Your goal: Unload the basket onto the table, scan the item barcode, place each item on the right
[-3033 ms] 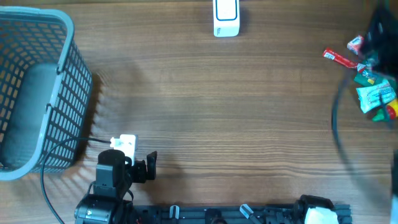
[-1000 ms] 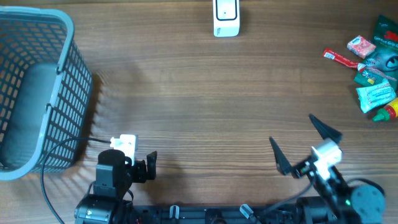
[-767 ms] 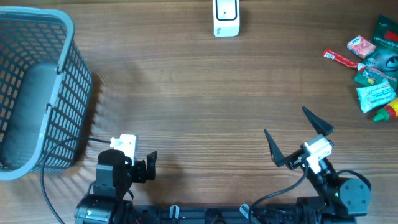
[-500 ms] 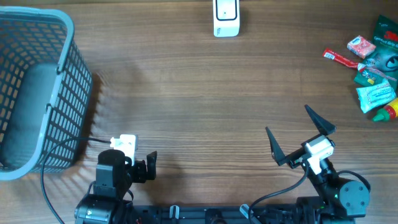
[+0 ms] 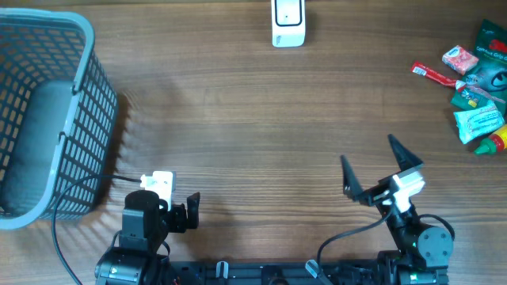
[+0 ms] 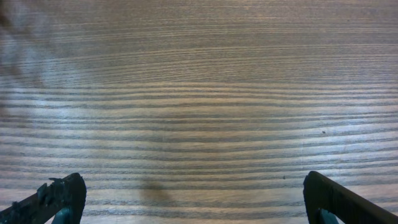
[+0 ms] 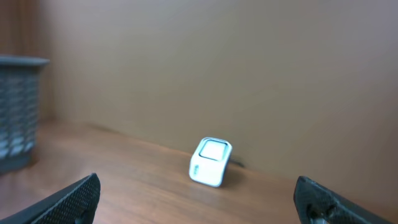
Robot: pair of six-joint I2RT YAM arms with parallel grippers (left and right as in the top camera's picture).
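Observation:
The white barcode scanner (image 5: 287, 24) stands at the table's far edge, centre; the right wrist view faces it (image 7: 210, 162). The items lie in a small pile at the far right: a red packet (image 5: 459, 57), a red tube (image 5: 432, 73), a dark green pack (image 5: 493, 43) and a green-and-white packet (image 5: 478, 120). My right gripper (image 5: 375, 166) hovers open and empty near the front right, well short of the pile. My left gripper (image 6: 196, 202) is open over bare wood at the front left, with nothing between its fingers (image 6: 62, 196).
A grey plastic basket (image 5: 43, 119) with a solid floor fills the far left and also shows at the left edge of the right wrist view (image 7: 15, 112). The left arm (image 5: 146, 226) sits folded at the front edge, its cable trailing toward the basket.
The right arm swung in from the right into view. Over the last second its open gripper moved slightly farther from the front edge. The left arm stayed still.

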